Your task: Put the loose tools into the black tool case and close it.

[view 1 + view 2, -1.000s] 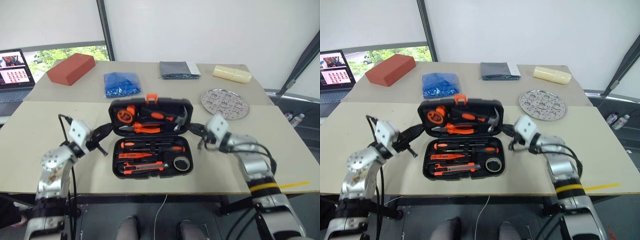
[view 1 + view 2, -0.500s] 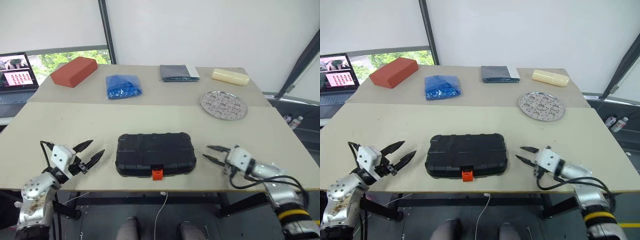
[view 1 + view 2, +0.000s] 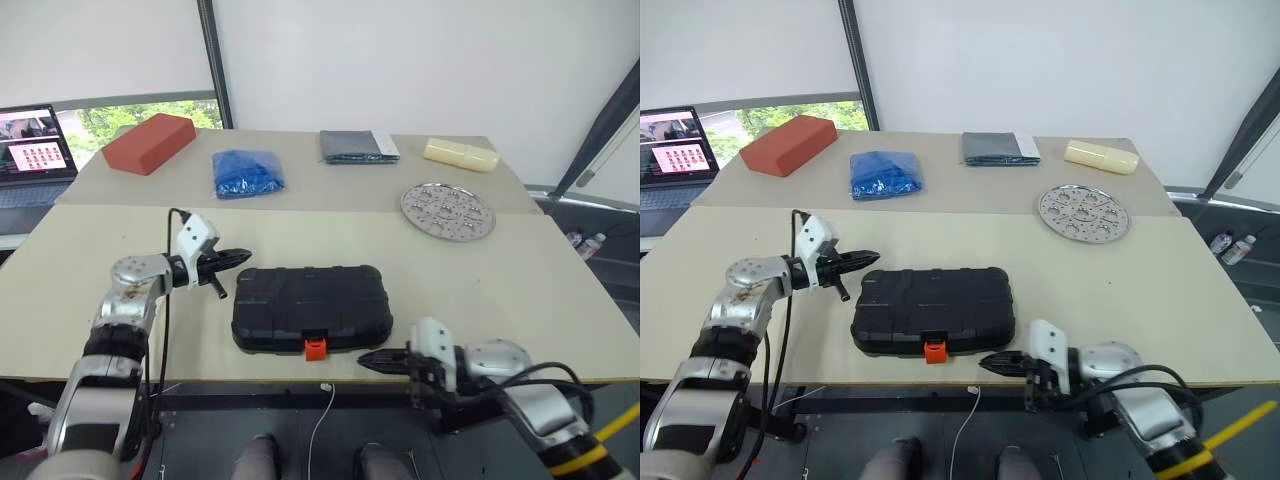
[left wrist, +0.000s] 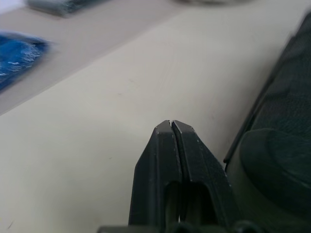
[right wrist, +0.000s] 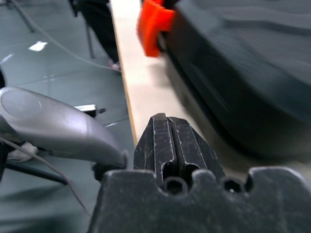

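Note:
The black tool case [image 3: 310,305] lies closed near the table's front edge, its orange latch [image 3: 316,348] facing me. The loose tools are hidden from view. My left gripper [image 3: 245,257] is shut and empty, its tip just off the case's far left corner; in the left wrist view the left gripper [image 4: 171,124] points past the case [image 4: 277,145]. My right gripper [image 3: 365,360] is shut and empty, low at the table's front edge, just right of the latch. In the right wrist view the right gripper [image 5: 165,119] points toward the latch [image 5: 153,22].
Along the back of the table sit a red block [image 3: 146,142], a blue bag [image 3: 246,171], a folded grey cloth [image 3: 358,145] and a cream bar [image 3: 461,153]. A round perforated metal plate [image 3: 448,209] lies at the right, a laptop [image 3: 30,150] at the far left.
The case, open with tools one second ago, is closed. Both grippers went from open beside it to shut; the left rose to its far left corner, the right swung in toward the latch.

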You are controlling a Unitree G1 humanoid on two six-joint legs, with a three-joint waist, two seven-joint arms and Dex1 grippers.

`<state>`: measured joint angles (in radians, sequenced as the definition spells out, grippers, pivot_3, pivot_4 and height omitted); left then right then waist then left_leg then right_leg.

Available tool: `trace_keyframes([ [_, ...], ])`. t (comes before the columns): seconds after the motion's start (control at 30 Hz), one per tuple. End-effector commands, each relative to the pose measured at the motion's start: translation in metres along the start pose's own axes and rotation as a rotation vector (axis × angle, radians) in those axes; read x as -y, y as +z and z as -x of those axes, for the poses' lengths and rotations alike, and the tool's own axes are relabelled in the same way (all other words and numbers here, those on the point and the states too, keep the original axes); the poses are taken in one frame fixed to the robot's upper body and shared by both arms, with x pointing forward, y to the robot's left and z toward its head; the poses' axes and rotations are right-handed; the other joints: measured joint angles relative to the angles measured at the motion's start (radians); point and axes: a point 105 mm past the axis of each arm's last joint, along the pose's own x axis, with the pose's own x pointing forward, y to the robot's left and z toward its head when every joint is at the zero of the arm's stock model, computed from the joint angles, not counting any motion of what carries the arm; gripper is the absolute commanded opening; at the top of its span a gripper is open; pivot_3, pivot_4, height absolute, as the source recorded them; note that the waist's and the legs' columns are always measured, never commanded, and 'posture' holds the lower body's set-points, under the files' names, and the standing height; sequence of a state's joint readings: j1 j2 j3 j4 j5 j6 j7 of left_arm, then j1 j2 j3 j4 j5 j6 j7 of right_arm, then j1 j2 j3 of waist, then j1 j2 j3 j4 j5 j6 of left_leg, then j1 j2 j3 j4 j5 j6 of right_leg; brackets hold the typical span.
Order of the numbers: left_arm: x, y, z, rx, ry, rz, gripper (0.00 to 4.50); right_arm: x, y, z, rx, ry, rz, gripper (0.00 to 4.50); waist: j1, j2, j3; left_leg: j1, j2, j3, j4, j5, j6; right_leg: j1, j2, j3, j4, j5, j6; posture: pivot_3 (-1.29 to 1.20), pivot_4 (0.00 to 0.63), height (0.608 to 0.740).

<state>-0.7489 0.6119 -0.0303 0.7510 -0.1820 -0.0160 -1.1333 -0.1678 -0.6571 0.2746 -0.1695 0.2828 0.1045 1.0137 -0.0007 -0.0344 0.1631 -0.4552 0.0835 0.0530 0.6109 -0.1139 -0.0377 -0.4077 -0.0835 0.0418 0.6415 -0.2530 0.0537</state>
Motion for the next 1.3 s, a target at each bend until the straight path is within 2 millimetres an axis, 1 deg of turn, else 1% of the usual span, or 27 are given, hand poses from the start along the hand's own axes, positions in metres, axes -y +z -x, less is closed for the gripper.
trace_keyframes([
  [0.03, 0.010, -0.010, 0.001, -0.028, -0.116, 0.091, 0.06, 0.032, -0.001, -0.004, -0.047, -0.111, 0.038, 0.00, -0.003, -0.001, 0.000, -0.001, 0.000, 0.000, 0.000, 0.001, 0.002, -0.001, 0.000, 0.000, 0.000, 0.001, 0.000, 0.00, 0.150, 0.740],
  [0.07, 0.014, -0.012, 0.002, -0.030, -0.148, 0.107, 0.06, 0.041, -0.001, -0.004, -0.053, -0.139, 0.052, 0.00, -0.004, -0.001, 0.000, -0.001, 0.000, 0.000, 0.000, 0.004, 0.007, -0.002, 0.000, 0.000, 0.001, 0.002, -0.001, 0.00, 0.150, 0.740],
  [0.1, 0.017, -0.013, 0.002, -0.031, -0.168, 0.111, 0.06, 0.046, -0.001, -0.005, -0.057, -0.154, 0.062, 0.00, -0.004, -0.001, 0.000, -0.003, 0.000, -0.001, 0.000, 0.004, 0.007, -0.004, 0.000, 0.000, 0.002, 0.002, -0.002, 0.00, 0.150, 0.740],
  [0.2, 0.026, -0.018, 0.012, -0.009, -0.198, 0.190, 0.06, 0.079, 0.006, -0.003, -0.024, -0.283, 0.083, 0.00, -0.010, -0.001, 0.000, -0.005, 0.001, -0.001, 0.000, 0.004, 0.007, -0.007, 0.001, 0.000, 0.003, 0.003, -0.004, 0.00, 0.150, 0.740],
  [0.27, 0.026, -0.018, 0.018, 0.030, -0.154, 0.209, 0.06, 0.093, 0.010, -0.003, 0.002, -0.330, 0.077, 0.00, -0.013, -0.001, 0.000, -0.005, 0.001, 0.000, 0.000, 0.004, 0.007, -0.007, 0.001, 0.000, 0.004, 0.003, -0.004, 0.00, 0.150, 0.740],
  [0.33, 0.018, -0.012, 0.026, 0.094, -0.059, 0.223, 0.06, 0.099, 0.011, -0.005, 0.015, -0.335, 0.090, 0.00, -0.011, -0.001, 0.001, -0.005, 0.001, 0.000, 0.000, 0.005, 0.007, -0.008, 0.001, 0.000, 0.005, 0.003, -0.004, 0.00, 0.150, 0.740],
  [0.4, 0.006, 0.000, 0.037, 0.150, 0.038, 0.191, 0.06, 0.099, 0.011, -0.004, 0.017, -0.315, 0.101, 0.00, -0.010, -0.001, 0.001, -0.006, 0.001, 0.000, -0.001, 0.005, 0.007, -0.009, 0.001, 0.000, 0.006, 0.003, -0.004, 0.00, 0.150, 0.740],
  [0.47, 0.002, 0.013, 0.046, 0.196, 0.067, 0.141, 0.06, 0.098, 0.010, -0.002, 0.023, -0.297, 0.070, 0.00, -0.010, -0.002, 0.001, -0.007, 0.001, -0.001, -0.001, 0.005, 0.007, -0.011, 0.001, 0.000, 0.006, 0.003, -0.004, 0.00, 0.150, 0.740],
  [0.53, 0.004, 0.042, 0.052, 0.305, 0.041, 0.084, 0.06, 0.098, 0.011, 0.004, 0.042, -0.287, 0.034, 0.00, -0.010, -0.002, 0.001, -0.007, 0.001, -0.001, -0.001, 0.005, 0.007, -0.010, 0.001, 0.000, 0.006, 0.003, -0.004, 0.00, 0.150, 0.740],
  [0.57, 0.011, 0.052, 0.050, 0.318, -0.004, 0.043, 0.06, 0.096, 0.011, 0.007, 0.044, -0.278, 0.021, 0.00, -0.008, -0.002, 0.001, -0.007, 0.001, -0.001, -0.001, 0.005, 0.007, -0.010, 0.001, 0.000, 0.006, 0.003, -0.004, 0.00, 0.150, 0.740],
  [0.6, 0.021, 0.062, 0.043, 0.325, -0.068, 0.016, 0.06, 0.094, 0.010, 0.009, 0.045, -0.268, 0.013, 0.00, -0.006, -0.002, 0.001, -0.007, 0.001, -0.001, -0.001, 0.005, 0.007, -0.010, 0.001, 0.000, 0.006, 0.003, -0.004, 0.00, 0.150, 0.740],
  [0.7, 0.046, 0.078, 0.026, 0.321, -0.198, 0.005, 0.06, 0.086, 0.008, 0.012, 0.047, -0.247, -0.018, 0.00, 0.002, -0.002, 0.001, -0.007, 0.001, 0.000, 0.000, 0.005, 0.007, -0.009, 0.001, 0.000, 0.006, 0.003, -0.004, 0.00, 0.150, 0.740],
  [0.77, 0.065, 0.083, 0.005, 0.287, -0.280, -0.005, 0.06, 0.075, 0.006, 0.011, 0.054, -0.215, -0.034, 0.00, 0.005, -0.002, 0.001, -0.007, 0.001, 0.000, 0.000, 0.005, 0.007, -0.009, 0.001, 0.000, 0.006, 0.003, -0.004, 0.00, 0.150, 0.740],
  [0.83, 0.079, 0.082, -0.011, 0.244, -0.325, -0.009, 0.06, 0.066, 0.007, 0.010, 0.067, -0.190, -0.044, 0.00, 0.009, -0.002, 0.001, -0.007, 0.001, -0.001, 0.001, 0.005, 0.007, -0.009, 0.001, 0.000, 0.006, 0.003, -0.004, 0.00, 0.150, 0.740],
  [0.87, 0.085, 0.076, -0.025, 0.198, -0.334, 0.007, 0.06, 0.062, 0.009, 0.007, 0.086, -0.184, -0.058, 0.00, 0.009, -0.002, 0.001, -0.007, 0.001, -0.001, 0.001, 0.005, 0.007, -0.009, 0.001, 0.000, 0.006, 0.003, -0.004, 0.00, 0.150, 0.740],
  [0.9, 0.090, 0.066, -0.035, 0.137, -0.341, 0.024, 0.06, 0.058, 0.012, 0.005, 0.104, -0.174, -0.066, 0.00, 0.009, -0.002, 0.001, -0.007, 0.001, 0.000, 0.001, 0.005, 0.007, -0.009, 0.001, 0.001, 0.006, 0.003, -0.004, 0.00, 0.150, 0.740],
  [0.93, 0.094, 0.045, -0.048, 0.035, -0.321, 0.013, 0.06, 0.052, 0.016, 0.000, 0.128, -0.158, -0.074, 0.00, 0.007, -0.002, 0.001, -0.007, 0.001, -0.001, 0.002, 0.005, 0.007, -0.009, 0.001, 0.001, 0.006, 0.003, -0.004, 0.00, 0.150, 0.740],
  [0.97, 0.098, 0.025, -0.055, -0.053, -0.316, -0.005, 0.06, 0.045, 0.021, -0.005, 0.150, -0.132, -0.076, 0.00, 0.005, -0.001, 0.001, -0.007, 0.001, -0.001, 0.002, 0.005, 0.007, -0.009, 0.002, 0.002, 0.006, 0.003, -0.004, 0.00, 0.150, 0.740],
  [1.0, 0.102, 0.012, -0.059, -0.098, -0.315, -0.005, 0.06, 0.042, 0.023, -0.009, 0.158, -0.123, -0.078, 0.00, 0.003, -0.001, 0.000, -0.006, 0.001, -0.001, 0.002, 0.005, 0.007, -0.009, 0.003, 0.002, 0.006, 0.003, -0.004, 0.00, 0.150, 0.740],
  [1.03, 0.104, 0.005, -0.062, -0.121, -0.299, 0.018, 0.06, 0.039, 0.025, -0.012, 0.165, -0.119, -0.080, 0.00, 0.002, 0.001, -0.002, -0.005, 0.001, -0.002, 0.002, 0.005, 0.007, -0.008, 0.004, 0.003, 0.006, 0.003, -0.004, 0.00, 0.150, 0.740],
  [1.1, 0.110, -0.006, -0.062, -0.157, -0.298, 0.060, 0.06, 0.037, 0.026, -0.016, 0.162, -0.123, -0.083, 0.00, 0.001, 0.007, -0.005, 0.001, 0.002, -0.003, 0.001, 0.004, 0.007, -0.001, 0.004, 0.003, 0.005, 0.001, -0.001, 0.00, 0.150, 0.740],
  [1.13, 0.114, -0.011, -0.061, -0.180, -0.311, 0.067, 0.06, 0.038, 0.025, -0.018, 0.154, -0.131, -0.078, 0.00, 0.001, 0.007, -0.006, 0.005, 0.002, -0.002, 0.001, 0.004, 0.007, 0.003, 0.004, 0.003, 0.004, -0.001, 0.001, 0.00, 0.150, 0.740],
  [1.17, 0.119, -0.014, -0.060, -0.188, -0.323, 0.079, 0.06, 0.039, 0.025, -0.020, 0.153, -0.140, -0.077, 0.00, 0.000, 0.007, -0.007, 0.007, 0.002, -0.002, 0.000, 0.004, 0.007, 0.005, 0.004, 0.003, 0.004, -0.002, 0.001, 0.00, 0.150, 0.740],
  [1.2, 0.122, -0.014, -0.059, -0.185, -0.333, 0.086, 0.06, 0.042, 0.025, -0.022, 0.155, -0.154, -0.078, 0.00, -0.001, 0.007, -0.011, 0.010, 0.002, -0.002, -0.001, 0.000, 0.000, 0.006, 0.004, 0.003, 0.004, -0.003, -0.001, 0.00, 0.150, 0.740],
  [1.23, 0.123, -0.014, -0.059, -0.182, -0.332, 0.089, 0.06, 0.043, 0.025, -0.024, 0.157, -0.163, -0.080, 0.00, -0.001, 0.007, -0.014, 0.011, 0.002, -0.002, -0.001, -0.001, -0.001, 0.007, 0.004, 0.003, 0.004, -0.006, -0.006, 0.00, 0.150, 0.740],
  [1.3, 0.123, -0.014, -0.058, -0.182, -0.330, 0.088, 0.06, 0.046, 0.024, -0.028, 0.149, -0.177, -0.081, 0.00, -0.004, 0.007, -0.021, 0.013, 0.002, -0.002, -0.002, -0.001, -0.001, 0.009, 0.004, 0.003, 0.004, -0.007, -0.007, 0.00, 0.150, 0.740],
])
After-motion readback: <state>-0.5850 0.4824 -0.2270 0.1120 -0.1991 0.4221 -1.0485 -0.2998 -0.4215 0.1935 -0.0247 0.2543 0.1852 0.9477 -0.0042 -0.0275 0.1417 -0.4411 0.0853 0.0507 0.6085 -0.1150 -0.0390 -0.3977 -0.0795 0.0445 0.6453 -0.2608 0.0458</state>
